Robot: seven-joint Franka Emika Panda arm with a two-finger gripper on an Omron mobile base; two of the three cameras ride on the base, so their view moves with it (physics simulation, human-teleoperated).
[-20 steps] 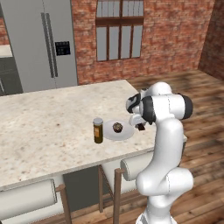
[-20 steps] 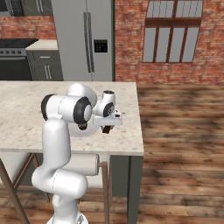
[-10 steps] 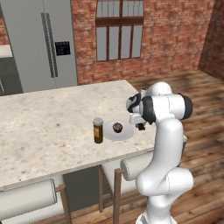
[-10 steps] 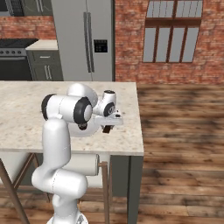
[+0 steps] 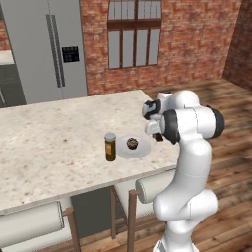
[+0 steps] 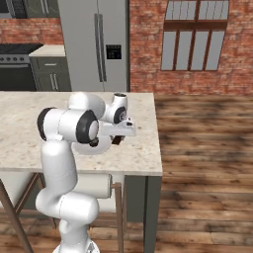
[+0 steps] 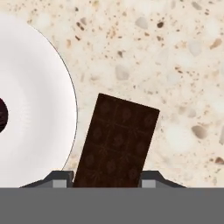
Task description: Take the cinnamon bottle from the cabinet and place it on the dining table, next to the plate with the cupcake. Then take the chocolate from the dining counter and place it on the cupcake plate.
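Gripper (image 7: 107, 181) is clamped on the chocolate bar (image 7: 116, 142), one fingertip on each side of its lower end. In the hand view the bar's long axis runs up out of the fingers, its far end leaning slightly right, scored face to the camera. It is held over the speckled beige stone counter (image 7: 166, 65), just beside the rim of the white plate (image 7: 39, 113); cannot tell whether its edge overlaps the rim. Dark edge of the cupcake (image 7: 2, 114) shows at the left of that view.

Left base view: cupcake (image 5: 132, 143) sits mid-plate (image 5: 141, 150), cinnamon bottle (image 5: 110, 146) upright on the counter (image 5: 54, 142) just left of the plate, amber with a light grey cap. Chocolate (image 5: 158, 137) shows as a dark sliver under the hand, right of the plate.

Room: red brick wall (image 5: 192, 39), multi-pane window (image 5: 134, 33), stainless fridge (image 5: 47, 49), wood plank floor (image 6: 207, 163), padded stools (image 5: 29, 224) under the counter edge, black range (image 6: 15, 64) in the right base view.
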